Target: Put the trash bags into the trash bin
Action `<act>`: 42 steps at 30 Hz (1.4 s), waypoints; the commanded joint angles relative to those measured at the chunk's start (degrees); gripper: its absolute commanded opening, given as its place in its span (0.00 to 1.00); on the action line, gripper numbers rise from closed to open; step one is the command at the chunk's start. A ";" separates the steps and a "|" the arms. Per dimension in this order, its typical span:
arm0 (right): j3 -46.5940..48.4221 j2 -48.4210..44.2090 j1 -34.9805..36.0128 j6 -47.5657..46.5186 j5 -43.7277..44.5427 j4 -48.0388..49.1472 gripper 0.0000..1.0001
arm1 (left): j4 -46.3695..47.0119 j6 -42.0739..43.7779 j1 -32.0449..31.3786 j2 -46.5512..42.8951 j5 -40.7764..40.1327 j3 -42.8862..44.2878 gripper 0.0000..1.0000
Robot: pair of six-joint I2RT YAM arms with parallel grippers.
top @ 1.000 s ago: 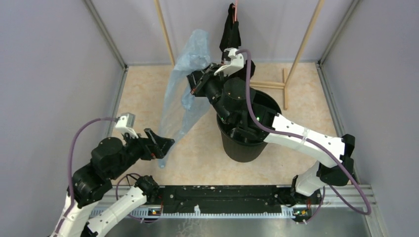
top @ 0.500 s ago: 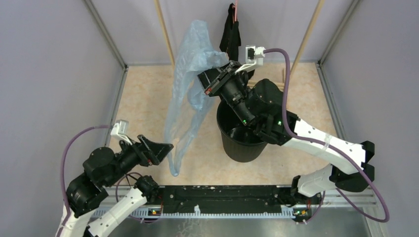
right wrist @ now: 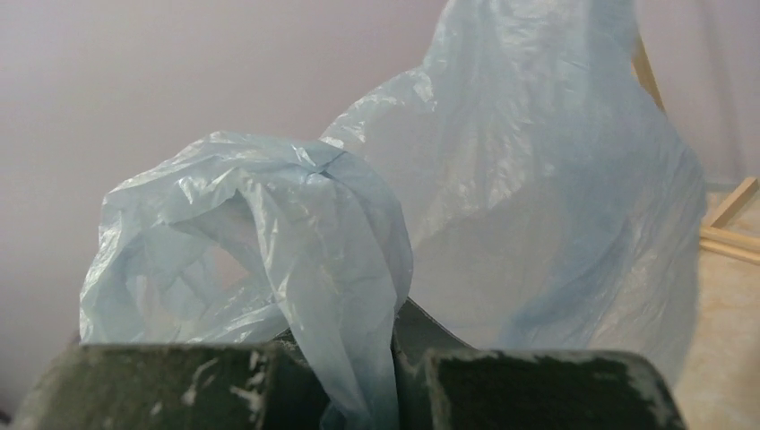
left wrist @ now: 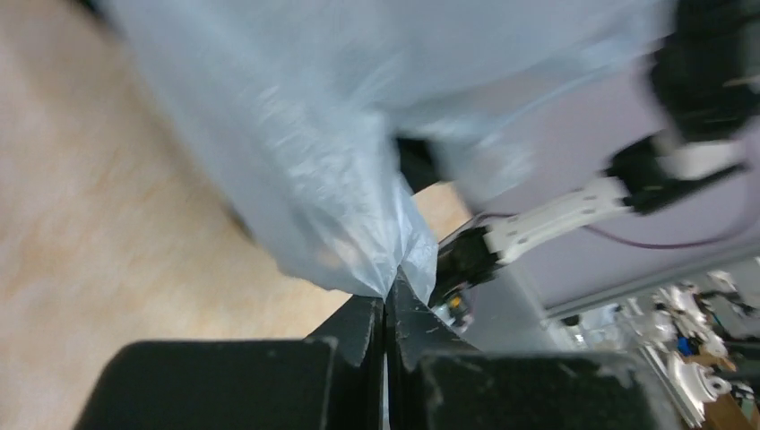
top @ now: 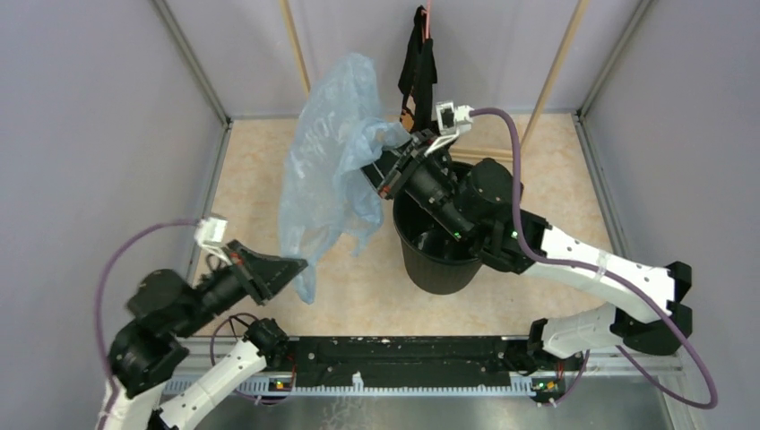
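This is a robotics lab test cell. Plain grey panel walls [top: 81, 134] set in aluminium corner posts [top: 191, 63] box in a beige marbled tabletop [top: 260, 170]. The left arm [top: 161, 313] and right arm [top: 591, 269] stand at a black mounting rail [top: 403, 360] along the near edge, trailing purple cables [top: 513, 139]. A bare wooden frame [top: 558, 63] stands at the far side.

Bag [top: 332, 152] beside bin [top: 439, 273]
The bag is held left of the bin; a garment [top: 418, 63] is hung behind both.
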 commanded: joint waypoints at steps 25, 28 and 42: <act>0.27 -32.55 0.03 -11.37 0.07 -43.43 0.00 | 84.93 -24.44 2.01 43.27 37.61 21.28 0.00; 0.73 -32.81 0.04 -11.08 4.80 -48.67 0.00 | 82.24 -20.71 -2.19 47.12 34.34 21.79 0.00; 2.47 -36.08 0.04 -13.23 7.96 -52.75 0.00 | 71.80 -10.80 -4.59 58.27 26.51 23.30 0.00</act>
